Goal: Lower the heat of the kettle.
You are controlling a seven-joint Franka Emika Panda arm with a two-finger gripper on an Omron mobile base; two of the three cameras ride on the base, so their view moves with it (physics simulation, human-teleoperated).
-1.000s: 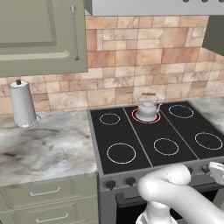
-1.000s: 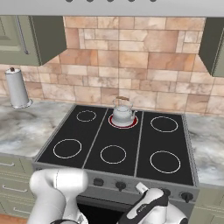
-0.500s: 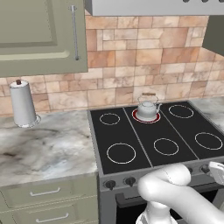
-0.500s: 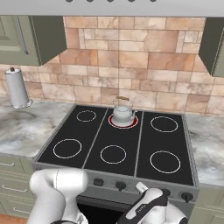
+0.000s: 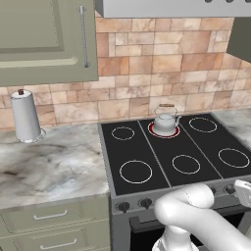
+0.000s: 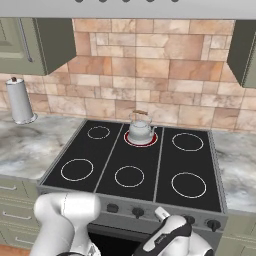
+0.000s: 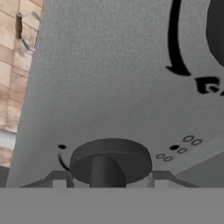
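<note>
The silver kettle [image 5: 165, 121] [image 6: 140, 129] stands on the rear middle burner [image 6: 140, 140], whose ring glows red. My gripper [image 7: 109, 183] is low at the stove's front panel [image 7: 113, 78], and its hand [image 6: 165, 232] shows just under the row of knobs. Close in front of it is a dark round knob [image 7: 110, 162] with a raised ridge down its middle. One fingertip [image 7: 59, 181] stands left of that knob and the other right of it. The jaws are open, with a gap between each tip and the ridge.
More dark knobs [image 6: 113, 208] line the stove front. A white paper towel roll [image 5: 25, 115] stands on the marble counter [image 5: 54, 166] at the left. Drawers [image 5: 49, 215] sit below the counter and a cabinet [image 5: 44, 39] hangs above it.
None of the base views have shifted; the kettle stands as before, but the arm has moved slightly.
</note>
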